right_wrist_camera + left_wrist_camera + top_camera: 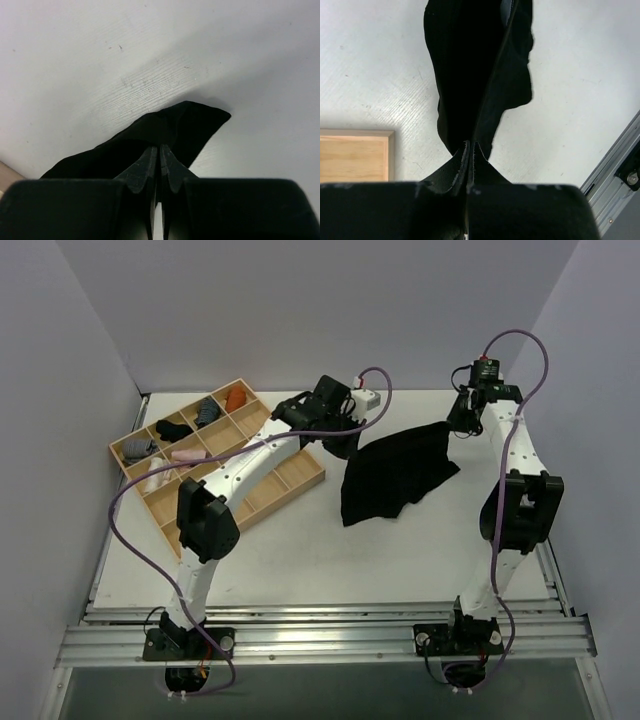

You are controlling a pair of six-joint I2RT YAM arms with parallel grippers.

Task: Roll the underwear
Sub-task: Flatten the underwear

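Rolling yet to begin: pinches underwear [395, 472] at opposite ends with left gripper [470, 146] and right gripper [160, 150], cloth spread unrolled.

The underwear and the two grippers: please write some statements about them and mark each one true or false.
1. The left gripper is shut on the underwear. True.
2. The right gripper is open. False: it is shut on an edge of the underwear.
3. The underwear lies in the wooden tray. False: it is over the table, right of the tray.
4. The underwear is spread out, not rolled. True.
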